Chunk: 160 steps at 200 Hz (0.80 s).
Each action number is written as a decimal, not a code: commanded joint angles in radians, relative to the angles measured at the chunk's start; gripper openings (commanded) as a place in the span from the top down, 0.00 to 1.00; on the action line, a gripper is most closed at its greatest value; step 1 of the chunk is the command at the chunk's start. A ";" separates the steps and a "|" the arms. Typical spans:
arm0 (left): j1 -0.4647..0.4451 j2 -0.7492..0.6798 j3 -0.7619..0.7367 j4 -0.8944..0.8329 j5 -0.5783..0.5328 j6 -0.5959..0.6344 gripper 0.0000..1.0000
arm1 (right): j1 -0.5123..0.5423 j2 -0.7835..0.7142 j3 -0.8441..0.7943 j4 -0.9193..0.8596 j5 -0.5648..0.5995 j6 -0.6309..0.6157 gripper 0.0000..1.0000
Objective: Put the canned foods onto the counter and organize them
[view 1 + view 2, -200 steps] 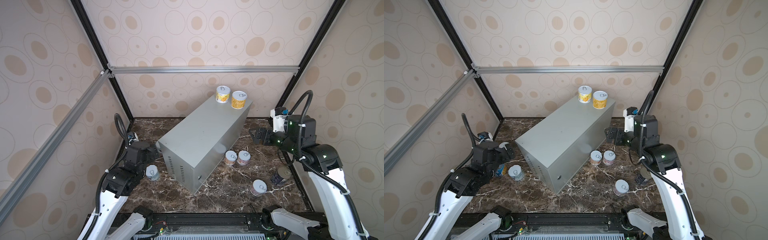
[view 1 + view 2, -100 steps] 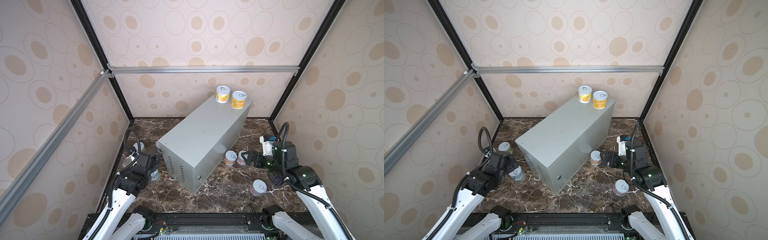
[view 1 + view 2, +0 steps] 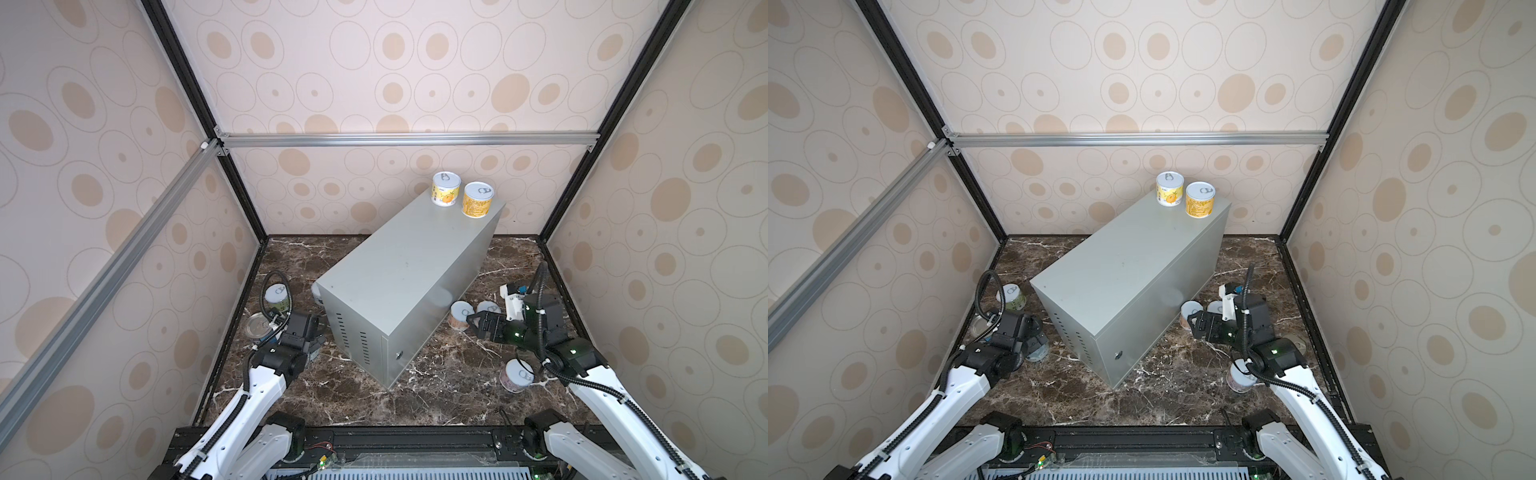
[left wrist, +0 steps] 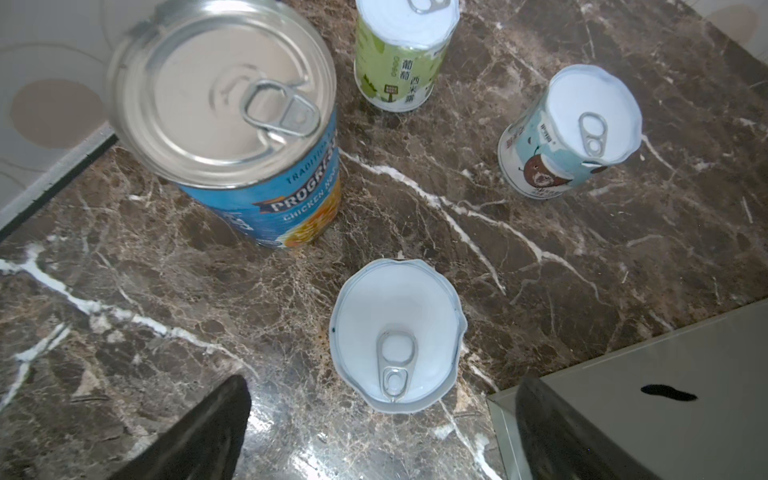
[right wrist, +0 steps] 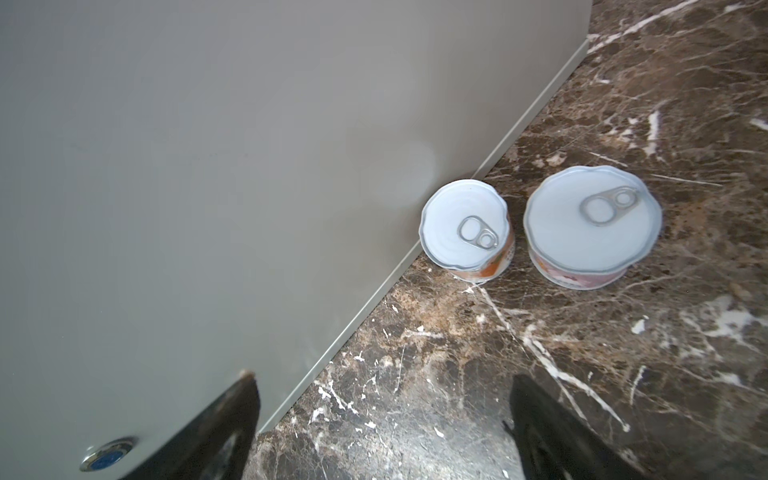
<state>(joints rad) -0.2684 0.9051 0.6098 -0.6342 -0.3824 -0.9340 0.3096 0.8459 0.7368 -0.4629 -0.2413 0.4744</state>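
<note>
Canned foods (image 4: 397,332) mostly stand on the marble surface (image 3: 436,395), only two yellow cans (image 3: 446,189) being on the grey counter (image 3: 399,266), while the left pincer (image 4: 382,386) and the right pincer (image 5: 383,379) hang apart and empty above them.

Eight short cans (image 3: 446,189) with pale pull-tab lids; two taller cans (image 3: 259,328), one blue, one dark; one grey counter (image 3: 399,266); two robot arms (image 3: 257,390).

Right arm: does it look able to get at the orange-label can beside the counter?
Probably yes: the right gripper is open, with bare marble between it and the orange-label can. Tight: the can sits close against the counter, with the pink-label can close on its other side.
</note>
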 commanded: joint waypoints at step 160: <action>0.087 0.345 -0.065 0.304 0.043 0.037 0.00 | 0.044 0.306 -0.029 0.315 -0.031 -0.023 0.04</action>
<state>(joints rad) -0.1860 1.2251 0.5613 -0.3683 -0.3054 -0.8898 0.3416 1.1309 0.7223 -0.1978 -0.2592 0.4591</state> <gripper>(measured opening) 0.994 0.962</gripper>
